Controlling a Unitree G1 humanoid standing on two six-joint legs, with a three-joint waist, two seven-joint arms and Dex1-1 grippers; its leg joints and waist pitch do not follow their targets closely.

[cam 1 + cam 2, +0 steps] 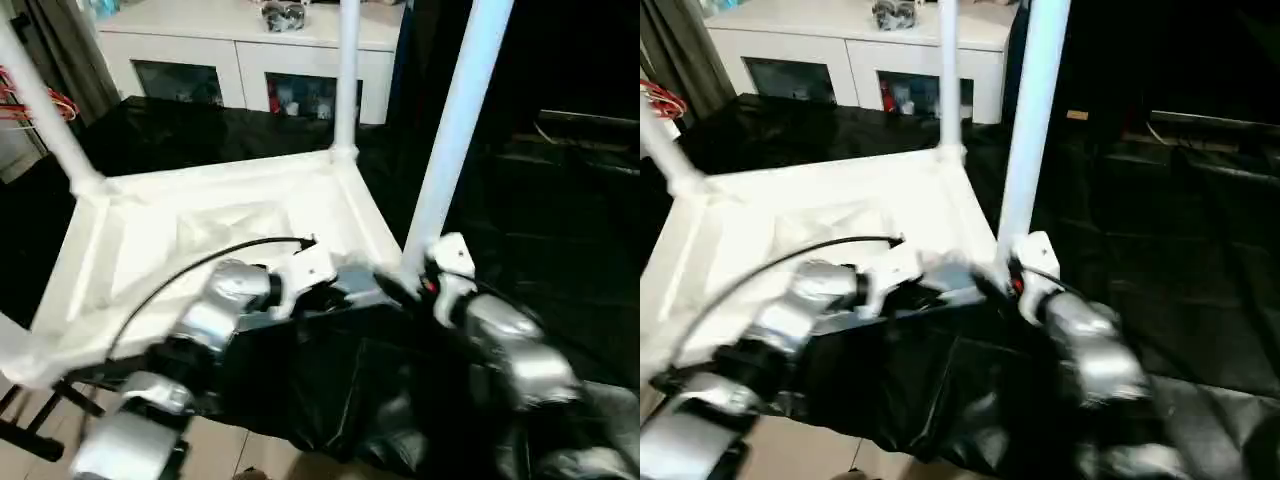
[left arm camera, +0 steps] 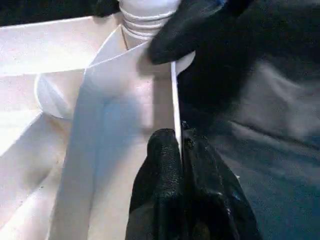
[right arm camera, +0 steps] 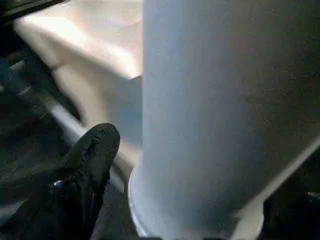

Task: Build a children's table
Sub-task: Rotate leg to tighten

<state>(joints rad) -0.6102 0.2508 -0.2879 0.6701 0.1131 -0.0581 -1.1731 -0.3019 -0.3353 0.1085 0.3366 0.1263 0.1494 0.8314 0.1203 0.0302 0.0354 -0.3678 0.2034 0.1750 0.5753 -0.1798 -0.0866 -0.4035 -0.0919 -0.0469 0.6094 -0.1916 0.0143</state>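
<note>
The children's table top (image 1: 200, 230) lies upside down on a black cloth, ribbed underside up. White legs stand in its corner sockets: a near-right leg (image 1: 455, 130), a far leg (image 1: 347, 70) and a left leg (image 1: 45, 110). My left gripper (image 2: 177, 137) is shut on the top's thin rim (image 2: 174, 100) beside the near-right socket. At the foot of the near-right leg (image 3: 210, 115), my right gripper (image 1: 425, 280) is open, its jaws either side of the tube. One finger (image 3: 92, 150) stands a little off the tube.
A white cabinet (image 1: 250, 60) with glass doors stands behind the table. The black cloth (image 1: 540, 230) spreads to the right and hangs over the near edge above a light floor (image 1: 230, 450). Red wires (image 1: 30, 100) hang at far left.
</note>
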